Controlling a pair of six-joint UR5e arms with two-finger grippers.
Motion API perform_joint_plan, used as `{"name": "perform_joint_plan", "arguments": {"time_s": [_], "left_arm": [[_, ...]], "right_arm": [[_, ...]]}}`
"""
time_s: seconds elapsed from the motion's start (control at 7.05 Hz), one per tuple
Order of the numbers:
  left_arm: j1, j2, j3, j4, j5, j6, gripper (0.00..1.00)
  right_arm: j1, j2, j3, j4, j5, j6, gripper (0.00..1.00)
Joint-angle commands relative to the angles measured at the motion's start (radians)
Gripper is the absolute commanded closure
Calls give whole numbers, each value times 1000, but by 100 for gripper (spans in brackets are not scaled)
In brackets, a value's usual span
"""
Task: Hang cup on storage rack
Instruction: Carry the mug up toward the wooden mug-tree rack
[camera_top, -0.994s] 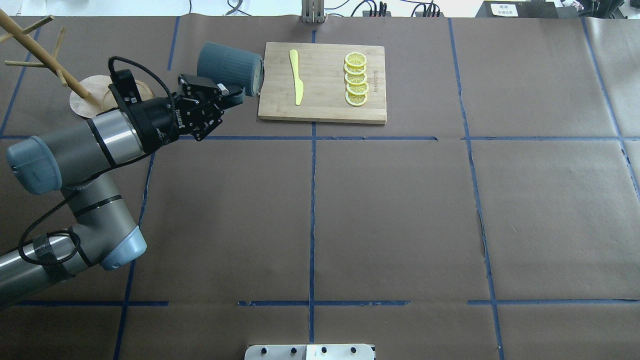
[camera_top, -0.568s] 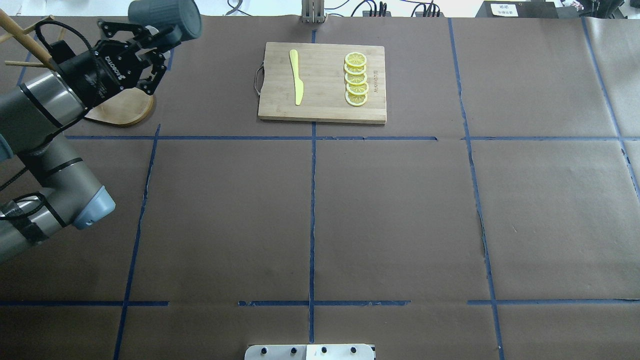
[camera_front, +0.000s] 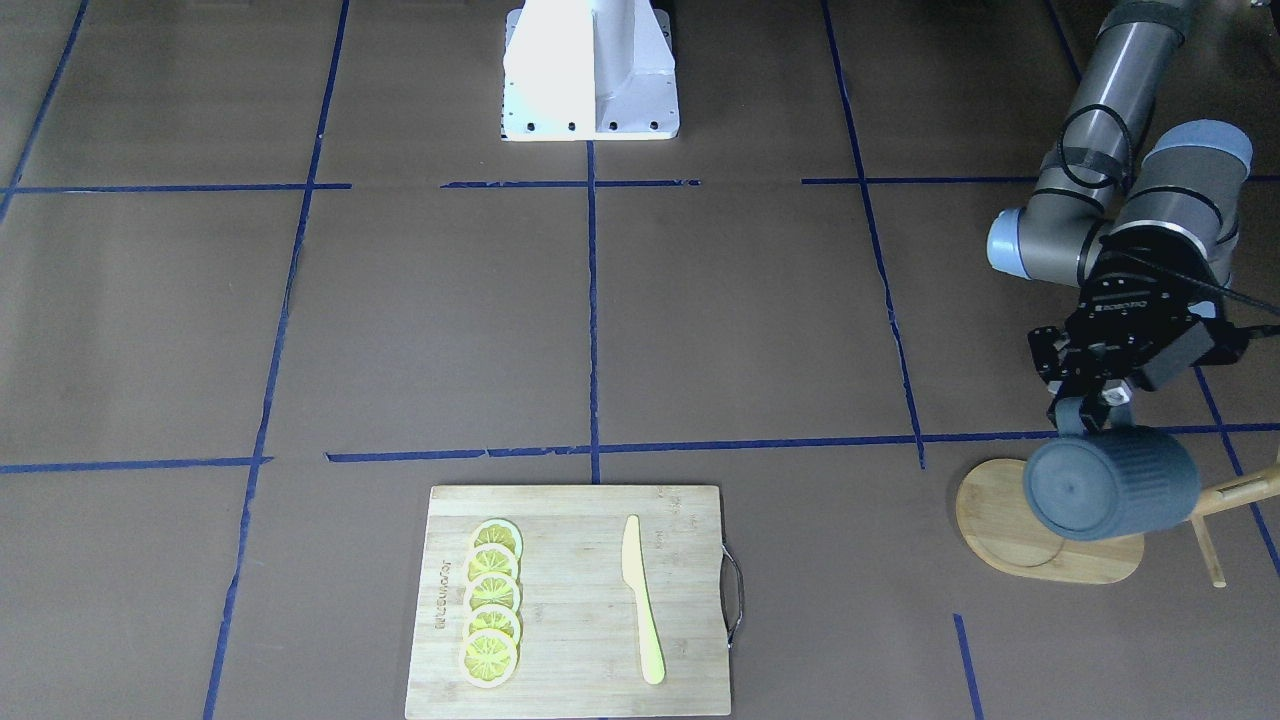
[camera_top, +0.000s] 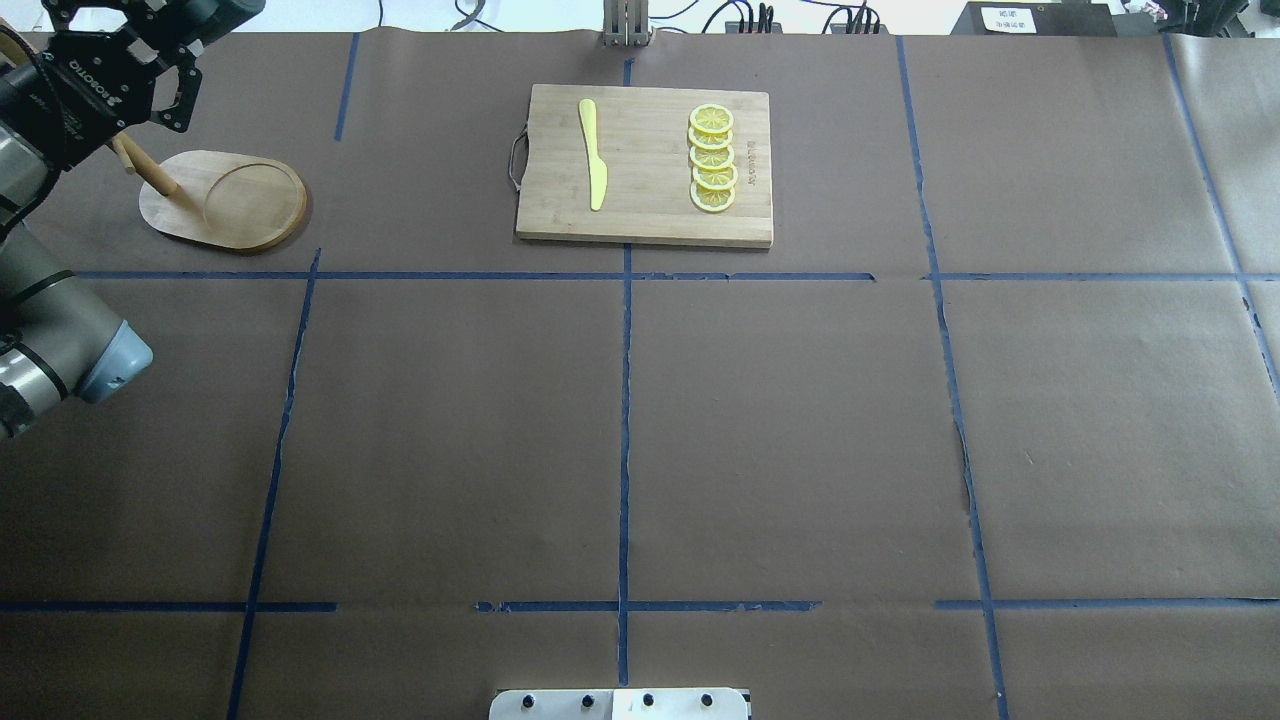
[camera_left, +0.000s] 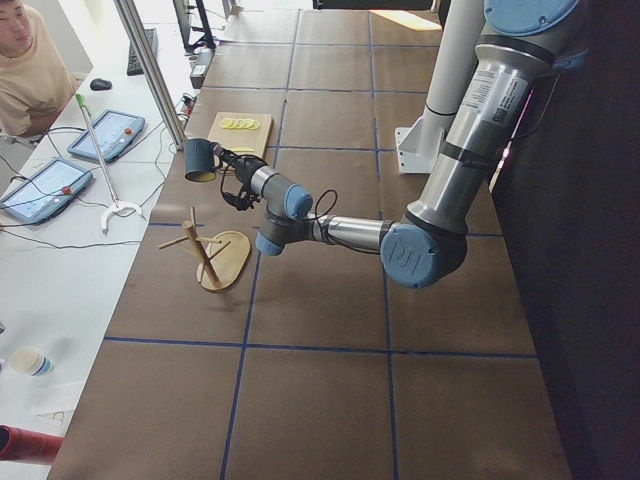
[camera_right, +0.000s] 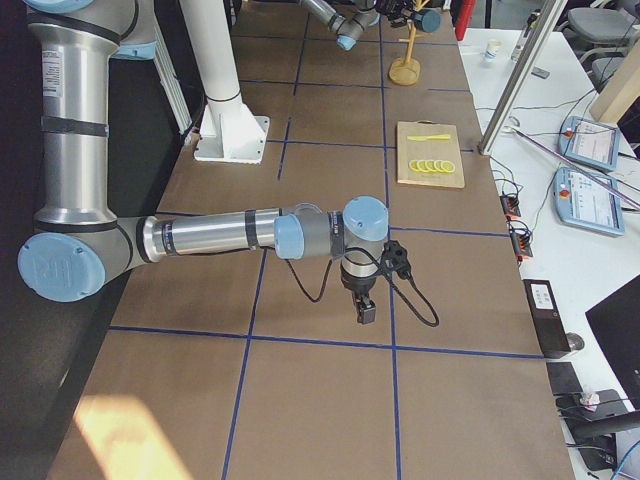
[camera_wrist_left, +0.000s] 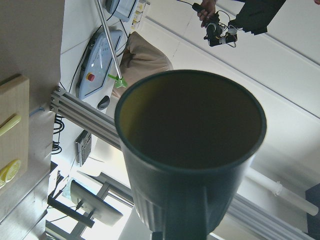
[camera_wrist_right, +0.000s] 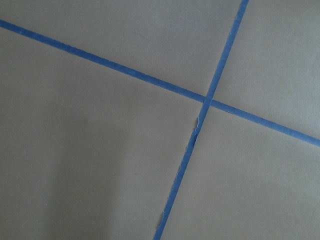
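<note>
The cup (camera_front: 1110, 485) was held clear of the table, in the air over the storage rack (camera_front: 990, 525). The rack was stood by the edge opposite the robot, near the table's left-hand corner. The left gripper (camera_front: 1090, 412) was clenched on the cup's loop handle, and the cup was carried beyond the fingertips, on the side away from the robot.

The cup's long axis was laid roughly level and along the table's length. In the front-facing view its flat bottom was turned toward the table's middle and its ribbed body ran off toward the left end. The exact tilt could not be settled.

In the left-side view the cup (camera_left: 200, 160) was seen higher than the top of the rack (camera_left: 205, 255), so no peg was yet entered.

The right gripper (camera_right: 367, 312) was hung low near the table's right end, well apart. Whether it was released or clenched could not be told.

The left arm was plainly the nearer. The coming move was judged to turn on the handle's loop being lowered and lined up with the tip of a peg (camera_front: 1235, 490).
</note>
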Motion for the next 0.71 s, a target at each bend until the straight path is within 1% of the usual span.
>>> {"name": "perform_joint_plan", "arguments": {"time_s": [0.0, 0.14, 0.28, 0.57], "left_arm": [[-24, 0, 97, -108, 1, -12, 100], [-23, 0, 150, -170, 1, -11, 100], [-23, 0, 183, -202, -1, -12, 100], [-23, 0, 229, -234, -1, -12, 100]], "right_arm": [[0, 0, 3, 0, -1, 0, 0], [0, 0, 5, 0, -1, 0, 0], [0, 0, 5, 0, 1, 0, 0], [0, 0, 5, 0, -1, 0, 0]]}}
